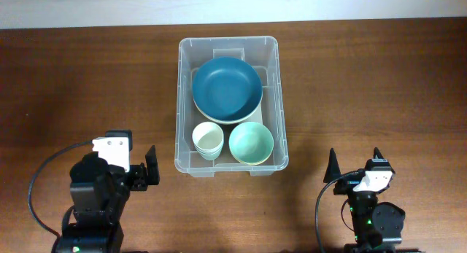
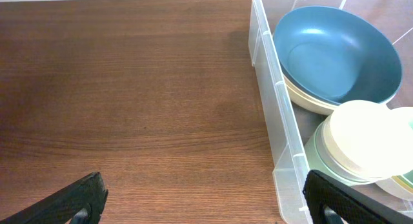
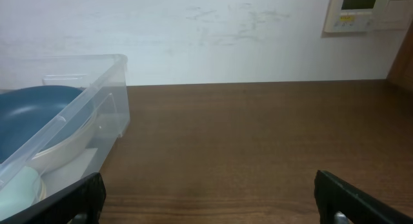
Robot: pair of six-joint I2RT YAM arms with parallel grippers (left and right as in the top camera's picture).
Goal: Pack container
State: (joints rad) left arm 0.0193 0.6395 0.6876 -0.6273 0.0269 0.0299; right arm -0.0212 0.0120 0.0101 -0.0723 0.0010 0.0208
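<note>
your two arms sit closest under the overhead camera, at the near edge of the bench (image 1: pixel 87 78), the left end effector (image 1: pixel 147 170) and the right end effector (image 1: pixel 355 165) both spread and holding nothing. between them and farther out lies the container (image 1: pixel 178 100), mouth up, its long axis running straight away from you, one short end toward the arms and the other toward the bench's far edge. inside, a blue bowl (image 1: pixel 228 89) fills the far half, while a white cup stack (image 1: pixel 208 140) and a mint bowl (image 1: pixel 252 142) sit side by side in the near half. nothing loose shows on the bench, so the packing looks finished or nearly so; your next move calls only for checking for leftovers outside these views. from the left wrist, the left end effector (image 2: pixel 206 208) gapes wide over bare wood, the long wall of the container (image 2: pixel 274 101) just to its right. from the right wrist, the right end effector (image 3: pixel 213 208) is likewise wide apart, the container (image 3: pixel 103 88) off to its left.
</note>
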